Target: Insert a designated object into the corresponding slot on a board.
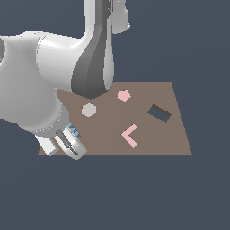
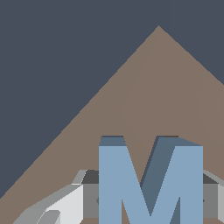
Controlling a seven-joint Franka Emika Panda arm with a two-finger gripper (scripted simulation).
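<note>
Sitting between the claw (image 2: 151, 197) fingers, blue W block (image 2: 151, 179) over board (image 2: 166, 96).

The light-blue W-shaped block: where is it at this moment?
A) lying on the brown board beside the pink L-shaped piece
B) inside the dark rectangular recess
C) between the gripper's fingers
C: in the wrist view the light-blue W-shaped block sits between the grey fingers of the gripper.
</note>
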